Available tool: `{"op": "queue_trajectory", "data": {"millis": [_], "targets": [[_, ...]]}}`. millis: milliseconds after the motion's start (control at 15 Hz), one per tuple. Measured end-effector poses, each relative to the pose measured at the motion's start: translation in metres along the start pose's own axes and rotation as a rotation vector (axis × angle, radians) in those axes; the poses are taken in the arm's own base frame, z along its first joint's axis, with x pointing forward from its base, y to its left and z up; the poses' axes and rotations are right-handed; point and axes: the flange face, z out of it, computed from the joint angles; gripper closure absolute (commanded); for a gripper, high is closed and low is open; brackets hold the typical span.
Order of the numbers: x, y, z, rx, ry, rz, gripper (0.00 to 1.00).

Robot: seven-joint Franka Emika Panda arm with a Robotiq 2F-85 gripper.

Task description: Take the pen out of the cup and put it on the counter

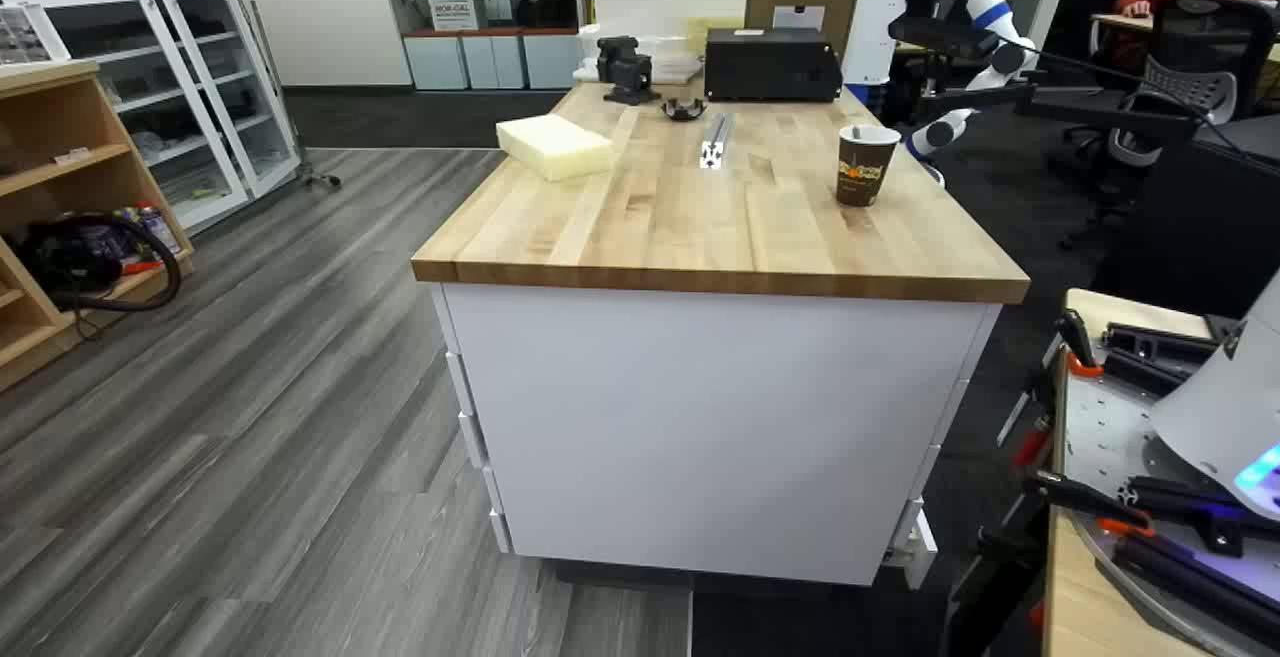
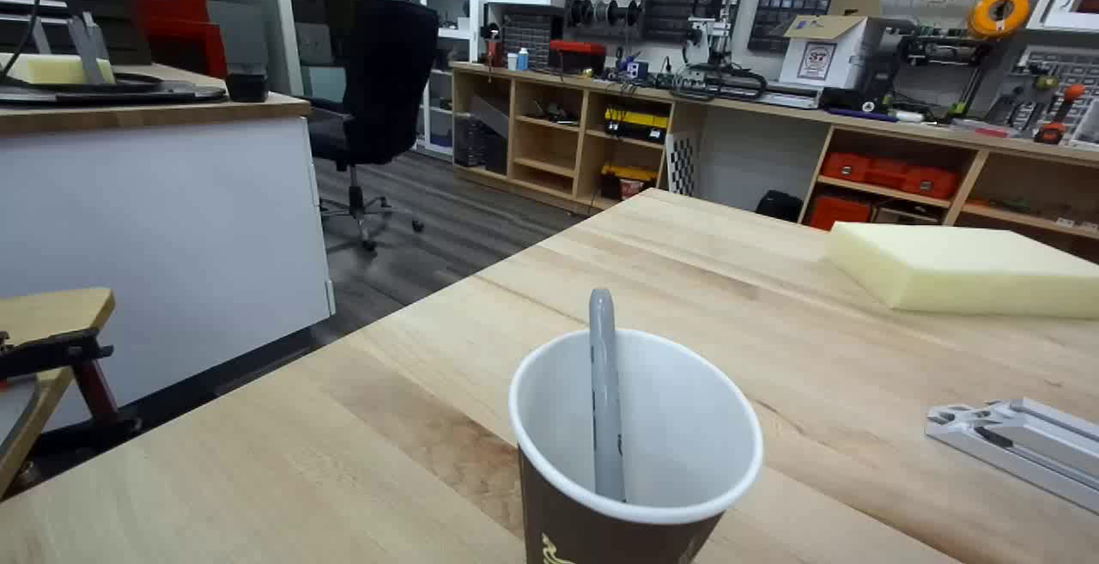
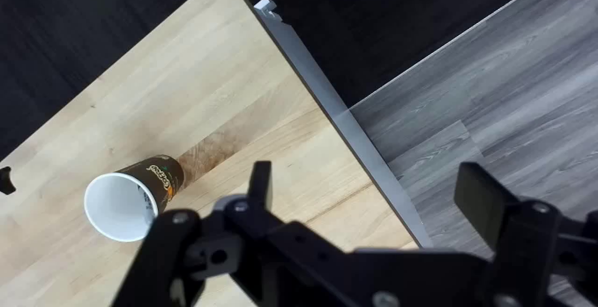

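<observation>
The pen (image 2: 606, 397) is standing in the cup (image 1: 865, 169) on the desk (image 1: 650, 227); the gripper (image 3: 369, 195) is hovering wide apart, holding nothing. Probably light, stiff and smooth, the pen is likely calling for a firm pinch near its top, clear of the rim.

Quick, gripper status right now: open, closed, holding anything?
Gripper: open, jaws wide apart, nothing held; the pen is in the cup.
</observation>
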Motion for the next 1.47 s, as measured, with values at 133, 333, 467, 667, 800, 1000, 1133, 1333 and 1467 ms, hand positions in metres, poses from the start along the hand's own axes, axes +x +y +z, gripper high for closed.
{"op": "queue_trajectory", "data": {"millis": [133, 333, 467, 667, 800, 1000, 1133, 1333, 1467], "targets": [[0.0, 0.0, 0.0, 0.0, 0.0, 0.0, 0.0], [0.0, 0.0, 0.0, 0.0, 0.0, 0.0, 0.0], [0.0, 0.0, 0.0, 0.0, 0.0, 0.0, 0.0], [0.0, 0.0, 0.0, 0.0, 0.0, 0.0, 0.0], [0.0, 0.0, 0.0, 0.0, 0.0, 0.0, 0.0], [0.0, 0.0, 0.0, 0.0, 0.0, 0.0, 0.0], [0.0, 0.002, 0.0, -0.002, 0.0, 0.002, 0.0], [0.003, 0.016, 0.001, -0.015, 0.001, 0.012, 0.0], [0.006, 0.034, 0.002, -0.033, 0.006, 0.012, 0.0]]}}
